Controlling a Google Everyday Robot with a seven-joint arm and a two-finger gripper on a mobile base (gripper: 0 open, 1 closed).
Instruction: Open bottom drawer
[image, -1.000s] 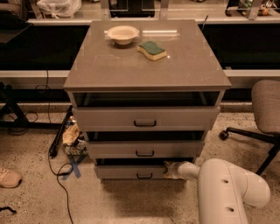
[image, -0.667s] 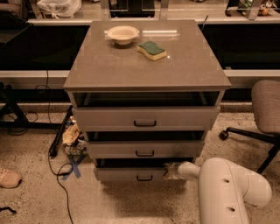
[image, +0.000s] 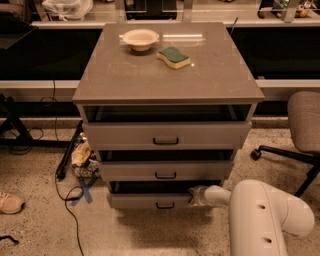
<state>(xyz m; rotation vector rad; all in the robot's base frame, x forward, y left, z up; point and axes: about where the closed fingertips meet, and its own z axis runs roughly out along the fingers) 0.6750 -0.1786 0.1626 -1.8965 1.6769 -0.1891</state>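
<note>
The grey cabinet has three drawer fronts. The bottom drawer (image: 150, 201) is the narrowest and lowest, with a small dark bar handle (image: 165, 205); it stands pulled out a little, with a dark gap above its front. My gripper (image: 196, 196) is at the drawer's right end, at the top edge of the front, to the right of the handle. My white arm (image: 265, 215) reaches in from the lower right.
The middle drawer (image: 165, 171) and the top drawer (image: 166, 135) also stand slightly out. A bowl (image: 140, 38) and a sponge (image: 173, 57) lie on the cabinet top. An office chair (image: 300, 130) is at the right. Cables, a shoe (image: 10, 203) and clutter lie on the floor at the left.
The bottom drawer front has come out slightly toward the camera together with my gripper. Nothing else has moved.
</note>
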